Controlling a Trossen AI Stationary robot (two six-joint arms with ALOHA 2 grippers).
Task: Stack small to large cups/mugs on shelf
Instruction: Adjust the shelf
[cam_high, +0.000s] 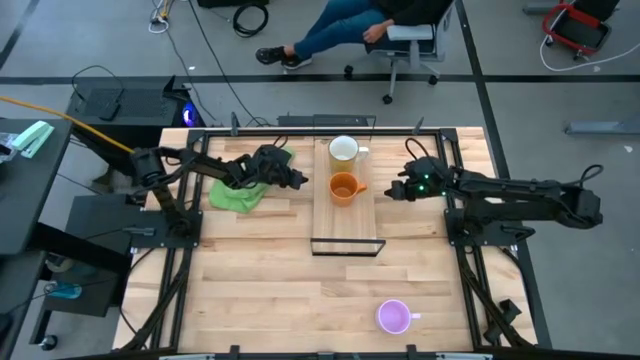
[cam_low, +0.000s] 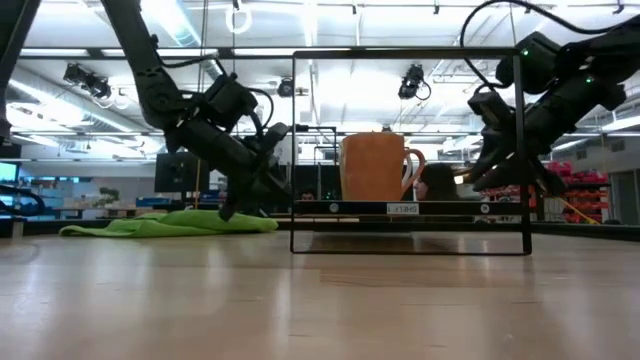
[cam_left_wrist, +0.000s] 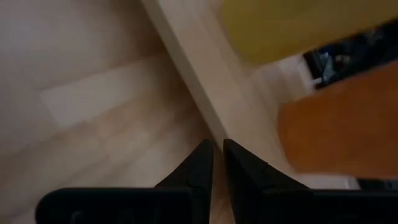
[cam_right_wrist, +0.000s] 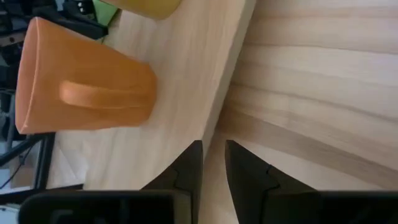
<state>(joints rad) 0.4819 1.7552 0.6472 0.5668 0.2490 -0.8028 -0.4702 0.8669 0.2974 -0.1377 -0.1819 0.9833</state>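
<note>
The orange mug (cam_high: 343, 187) and the yellow mug stand upright on the light-wood shelf board (cam_high: 345, 225), the yellow one farther back. The board's black frame (cam_high: 346, 246) is at its near end. The light purple mug (cam_high: 393, 316) stands on the tabletop near the front edge. My left gripper (cam_high: 300, 181) is slightly open just left of the shelf, beside the orange mug (cam_left_wrist: 348, 130). My right gripper (cam_high: 391, 190) is slightly open just right of the shelf, facing the orange mug's handle (cam_right_wrist: 102, 96).
A green cloth (cam_high: 238, 195) lies on the table under my left arm, left of the shelf. The tabletop (cam_high: 280, 290) is bare wood between the shelf's near end and the purple mug. A person sits on a chair (cam_high: 400, 40) beyond the table's far edge.
</note>
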